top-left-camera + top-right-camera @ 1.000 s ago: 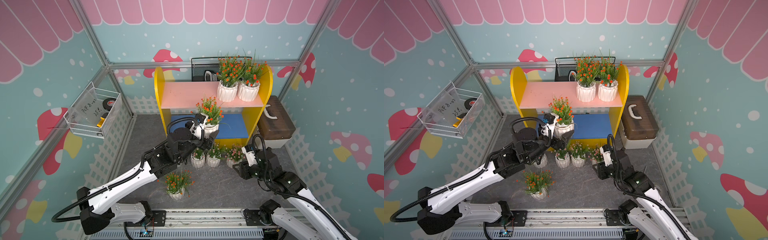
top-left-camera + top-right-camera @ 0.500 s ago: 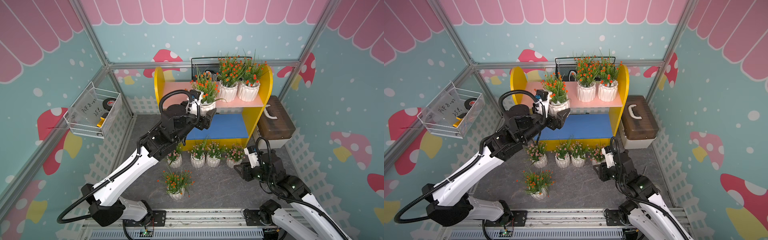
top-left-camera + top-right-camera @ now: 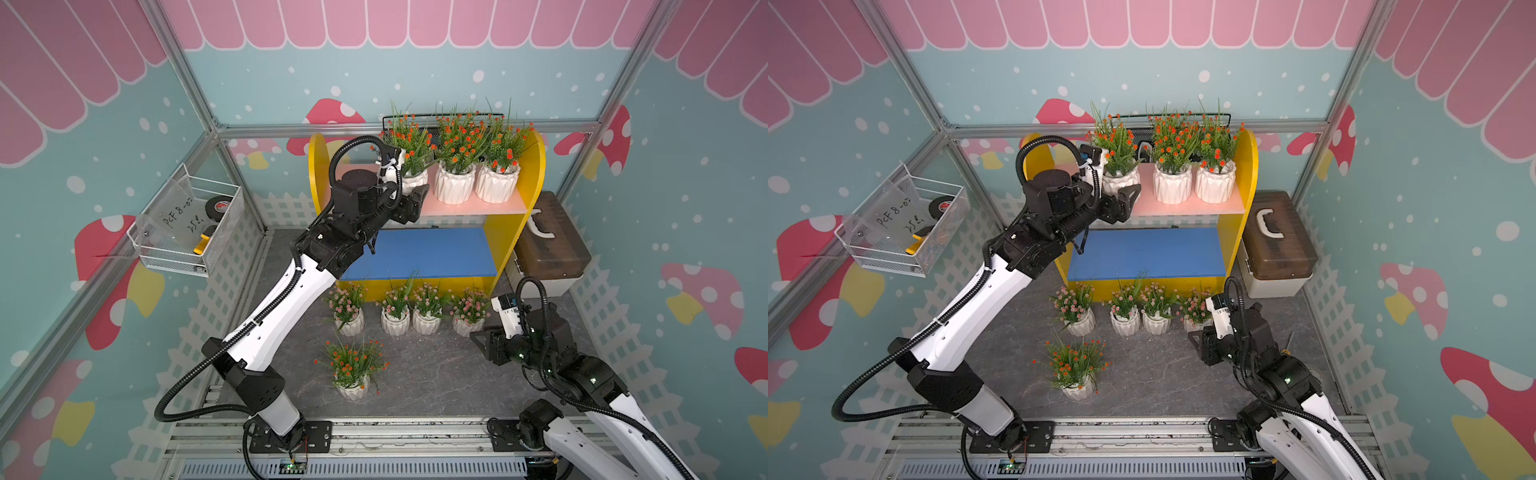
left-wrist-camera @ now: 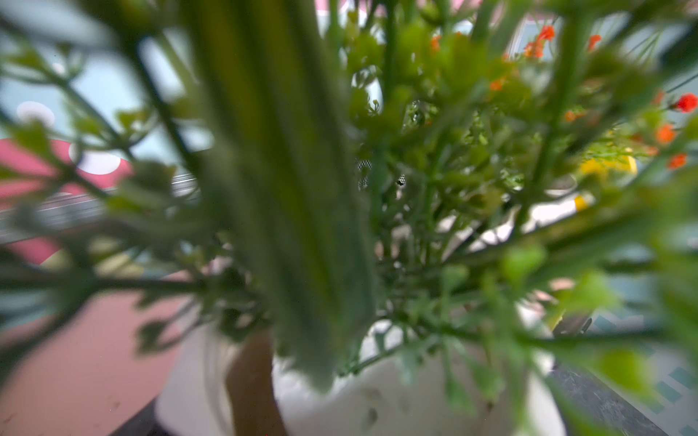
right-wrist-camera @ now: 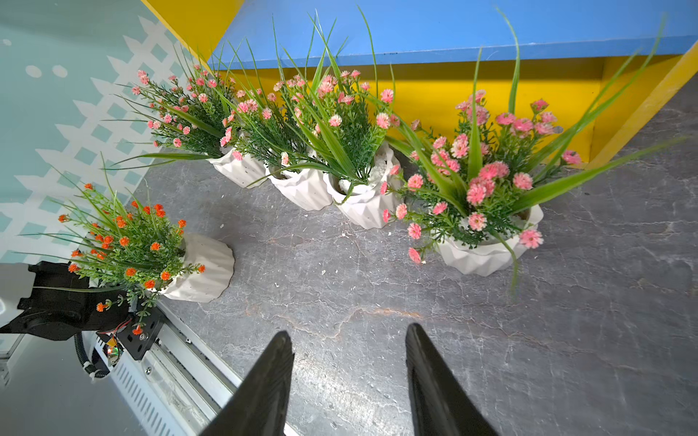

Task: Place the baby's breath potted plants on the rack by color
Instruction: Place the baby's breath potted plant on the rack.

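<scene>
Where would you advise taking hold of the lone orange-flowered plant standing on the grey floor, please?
Grip the orange-flowered plant by its white ribbed pot, below the rim, jaws straddling the walls, coming in low from the side. Sprigs fan out over the rim, likely blocking a grasp from above, while it stands upright, apart from the pink-flowered row.

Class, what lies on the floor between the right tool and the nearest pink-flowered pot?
Nothing: only bare grey floor separates the right tool from that pink-flowered pot, as the right wrist view shows.
</scene>
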Motion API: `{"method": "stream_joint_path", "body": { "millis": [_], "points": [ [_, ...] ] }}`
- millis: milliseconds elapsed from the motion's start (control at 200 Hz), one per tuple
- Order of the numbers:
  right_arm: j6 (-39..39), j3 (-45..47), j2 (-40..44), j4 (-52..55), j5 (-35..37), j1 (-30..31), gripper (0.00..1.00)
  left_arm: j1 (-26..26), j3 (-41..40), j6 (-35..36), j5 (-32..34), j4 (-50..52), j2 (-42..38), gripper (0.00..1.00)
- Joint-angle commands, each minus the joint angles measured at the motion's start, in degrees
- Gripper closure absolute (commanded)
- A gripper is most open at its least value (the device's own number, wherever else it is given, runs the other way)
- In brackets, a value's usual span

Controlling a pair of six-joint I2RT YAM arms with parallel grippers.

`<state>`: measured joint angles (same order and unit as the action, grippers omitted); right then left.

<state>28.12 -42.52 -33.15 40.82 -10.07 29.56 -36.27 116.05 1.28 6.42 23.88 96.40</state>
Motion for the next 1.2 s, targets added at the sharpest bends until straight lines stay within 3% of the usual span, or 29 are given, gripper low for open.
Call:
{"method": "stream_joint_path", "body": {
  "millis": [0,320,1196],
  "points": [
    [0.09,0.01,1.49,2.20,0.83,-0.31,0.52,0.85,6.71,-0.07,-2.02,-1.22,1.74,0.32],
    [0.31,-0.18,2.99,3.06,1.45,-0.36,0.52,1.64,14.36,-0.33,-2.11,1.79,8.43,0.32],
    [0.27,-0.01,2.87,3.06,2.15,-0.29,0.51,3.48,14.97,-1.28,-1.32,2.23,11.34,0.32]
  ]
}}
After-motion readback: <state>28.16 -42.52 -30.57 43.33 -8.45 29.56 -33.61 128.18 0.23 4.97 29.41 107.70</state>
